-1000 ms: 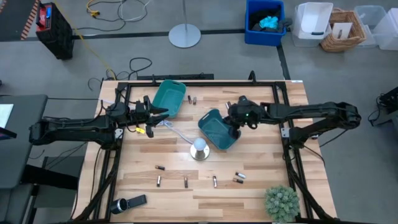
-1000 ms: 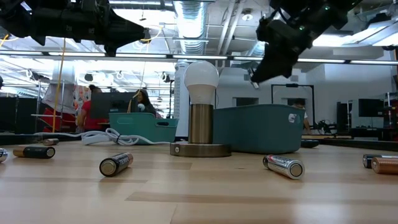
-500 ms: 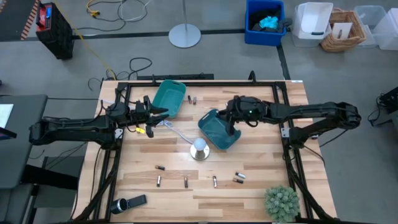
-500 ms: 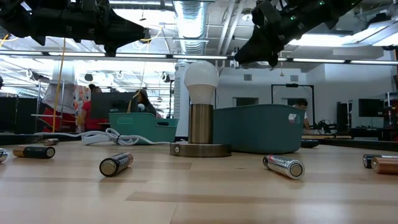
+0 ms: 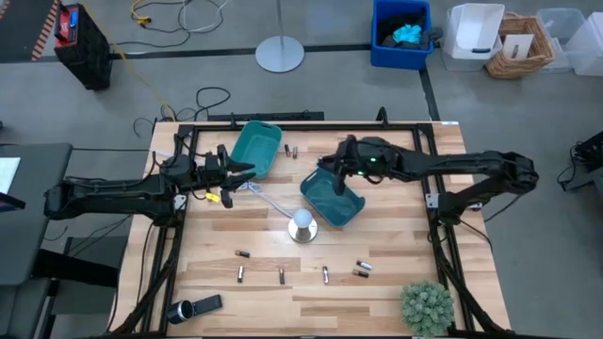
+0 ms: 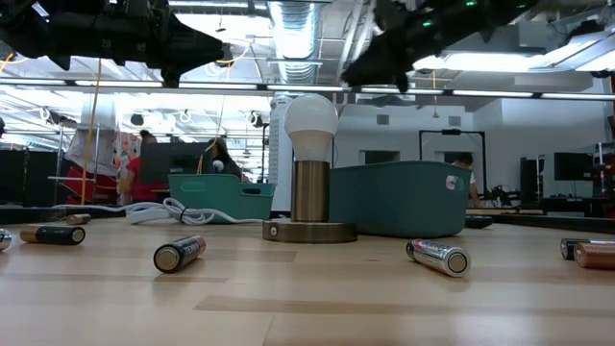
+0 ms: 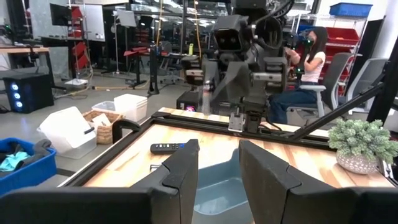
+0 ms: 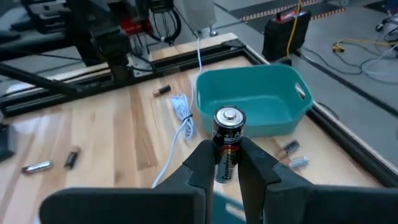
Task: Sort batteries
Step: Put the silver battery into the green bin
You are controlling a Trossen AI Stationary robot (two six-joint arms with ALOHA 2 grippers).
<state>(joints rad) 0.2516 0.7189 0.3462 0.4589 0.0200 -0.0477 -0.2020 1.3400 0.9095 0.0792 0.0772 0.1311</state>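
The right gripper [image 8: 227,163] clenched 1 battery [image 8: 227,142], upright between its fingers, above the near bin's [image 5: 330,196] 12 o'clock rim. The far bin [image 8: 252,102] lay ahead of it. The left gripper [image 7: 218,163] waited released at the far bin's 9 o'clock. 6 loose batteries [image 5: 281,275] lay at the lamp's [image 5: 301,223] 6 o'clock.

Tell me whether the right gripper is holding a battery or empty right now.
Holding one. The right wrist view shows the right gripper shut on a black battery, standing upright between its fingers, metal cap on top.
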